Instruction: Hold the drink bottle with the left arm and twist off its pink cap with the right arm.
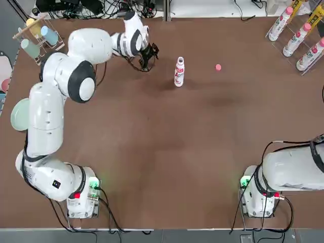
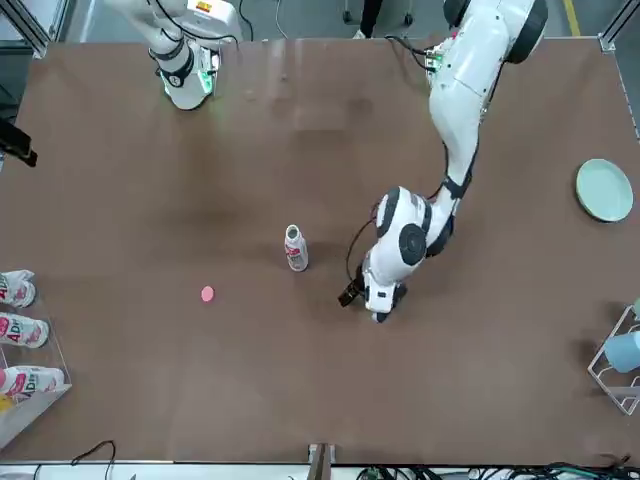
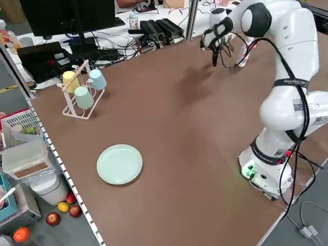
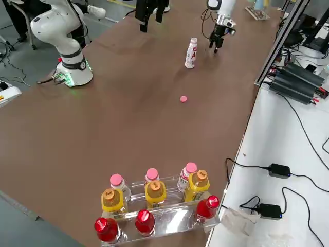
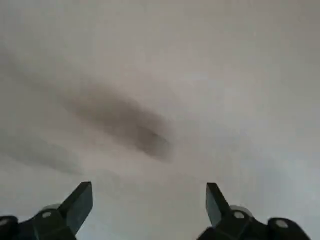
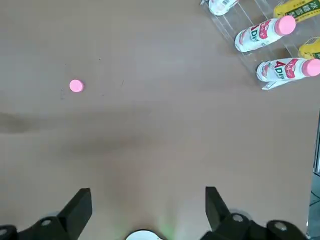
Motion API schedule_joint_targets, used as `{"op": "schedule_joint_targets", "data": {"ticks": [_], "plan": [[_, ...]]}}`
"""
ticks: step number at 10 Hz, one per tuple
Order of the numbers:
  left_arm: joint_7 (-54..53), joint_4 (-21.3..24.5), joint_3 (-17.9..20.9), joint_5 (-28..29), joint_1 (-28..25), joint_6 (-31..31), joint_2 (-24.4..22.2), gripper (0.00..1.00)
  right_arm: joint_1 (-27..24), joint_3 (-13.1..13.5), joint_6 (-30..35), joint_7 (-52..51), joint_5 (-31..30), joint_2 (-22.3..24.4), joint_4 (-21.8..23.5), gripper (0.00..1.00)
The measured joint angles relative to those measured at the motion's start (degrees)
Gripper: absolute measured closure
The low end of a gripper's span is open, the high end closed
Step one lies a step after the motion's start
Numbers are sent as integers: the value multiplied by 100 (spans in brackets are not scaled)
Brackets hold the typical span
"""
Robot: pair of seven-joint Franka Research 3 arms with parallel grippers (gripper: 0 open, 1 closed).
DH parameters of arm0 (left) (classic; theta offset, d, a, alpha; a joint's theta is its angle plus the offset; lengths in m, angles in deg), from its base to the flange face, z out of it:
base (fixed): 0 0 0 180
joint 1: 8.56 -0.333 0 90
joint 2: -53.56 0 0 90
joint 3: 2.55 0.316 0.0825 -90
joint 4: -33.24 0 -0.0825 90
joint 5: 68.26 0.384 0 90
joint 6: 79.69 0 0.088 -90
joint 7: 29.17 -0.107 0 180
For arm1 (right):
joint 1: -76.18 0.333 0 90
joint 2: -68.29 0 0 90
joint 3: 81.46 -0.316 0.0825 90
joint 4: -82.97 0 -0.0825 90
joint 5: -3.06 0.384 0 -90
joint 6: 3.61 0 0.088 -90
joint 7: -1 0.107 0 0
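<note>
The drink bottle (image 1: 179, 71) stands upright and uncapped on the brown counter (image 1: 167, 152), upper middle of the top view. The pink cap (image 1: 218, 67) lies on the counter to its right, well apart. The left hand (image 1: 148, 55) hangs just left of the bottle, fingers spread wide and empty. The right hand (image 6: 145, 210), drawn back, is also wide open, holding nothing.
</note>
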Motion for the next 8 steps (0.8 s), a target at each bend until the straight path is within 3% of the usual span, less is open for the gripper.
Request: {"op": "schedule_joint_targets", "data": {"ticks": [5,8], "plan": [[-1751,-133,777,1115,-23,-1704,-482,0,8,-1,-52,109,139,0,-2,0],[-2252,-200,824,1369,-97,-2245,-719,0,4,6,-287,257,155,0,-3,0]]}}
